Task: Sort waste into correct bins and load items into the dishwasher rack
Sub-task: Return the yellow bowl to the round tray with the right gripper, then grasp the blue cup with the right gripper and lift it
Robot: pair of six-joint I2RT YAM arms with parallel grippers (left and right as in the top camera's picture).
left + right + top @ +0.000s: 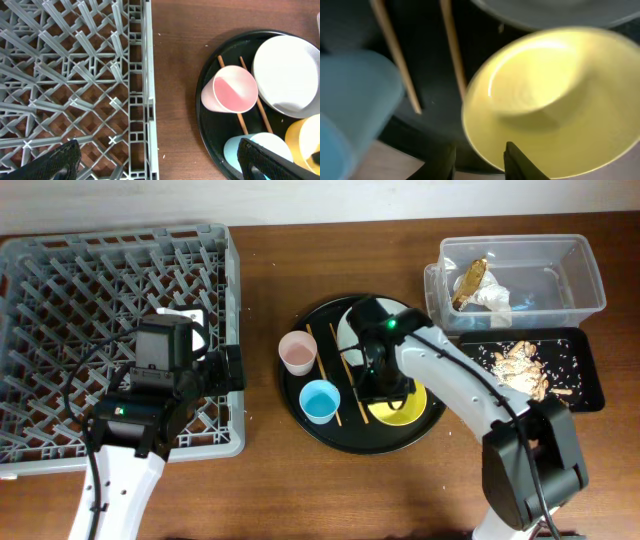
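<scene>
The grey dishwasher rack [60, 300] fills the left; it also shows in the left wrist view [75, 75]. My left gripper [155, 162] is open and empty over the rack's right wall. On the round black tray [330, 435] are the pink cup [298, 353], the blue cup [320, 400], the yellow bowl [405, 412], the grey-white plate [346, 332] and two chopsticks [322, 360]. My right gripper [480, 160] is partly open and empty over the yellow bowl. Napkins [480, 288] lie in the clear tub [590, 280]. Food leftovers [522, 365] lie on the shallow black tray [590, 380].
My right arm crosses the plate and the bowl in the overhead view. The pink cup [232, 90] stands upright on the round tray beside the chopsticks [235, 100]. A strip of bare brown table [262, 380] separates the rack from the round tray.
</scene>
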